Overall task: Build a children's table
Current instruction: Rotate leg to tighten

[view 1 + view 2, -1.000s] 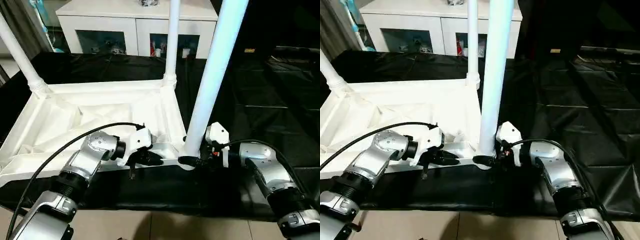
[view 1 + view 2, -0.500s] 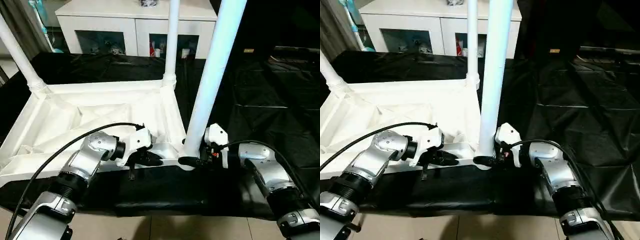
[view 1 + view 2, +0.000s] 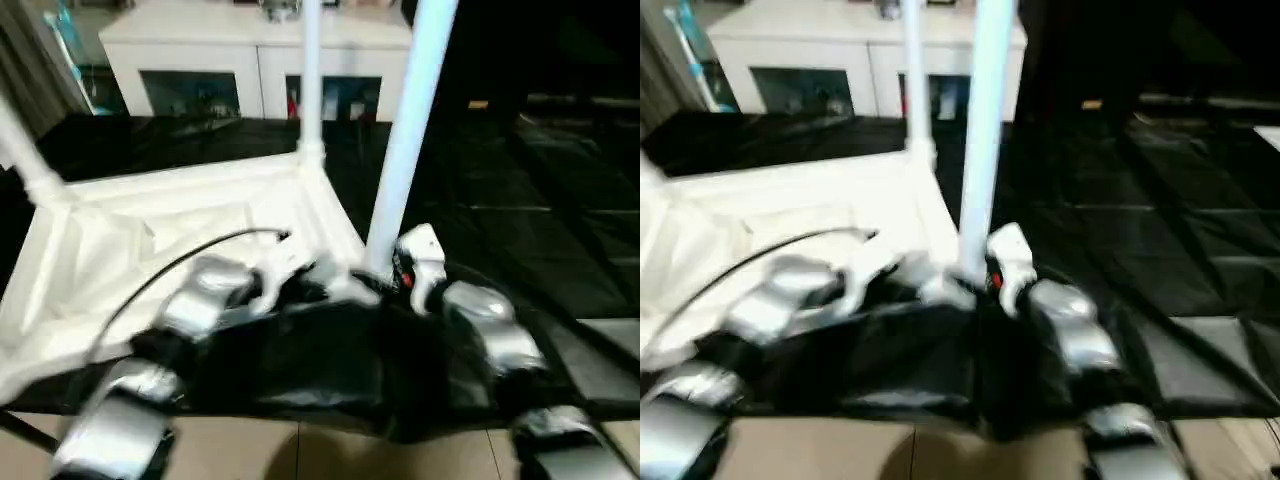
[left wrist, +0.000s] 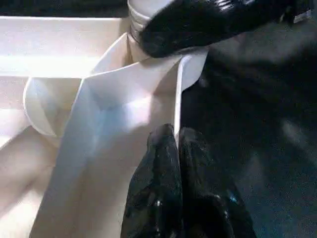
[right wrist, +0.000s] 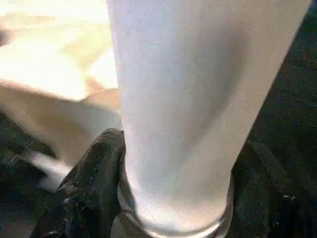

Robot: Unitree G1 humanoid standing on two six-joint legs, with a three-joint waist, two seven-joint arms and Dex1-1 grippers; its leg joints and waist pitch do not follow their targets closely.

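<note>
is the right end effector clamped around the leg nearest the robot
Yes, in the right wrist view the right end effector has a black finger on each side of the white leg, near its base.

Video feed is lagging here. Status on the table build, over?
Right tool clamped around the near leg at its socket. Left tool shut, on the tabletop rim. Three legs standing. Nothing in the way.
</note>
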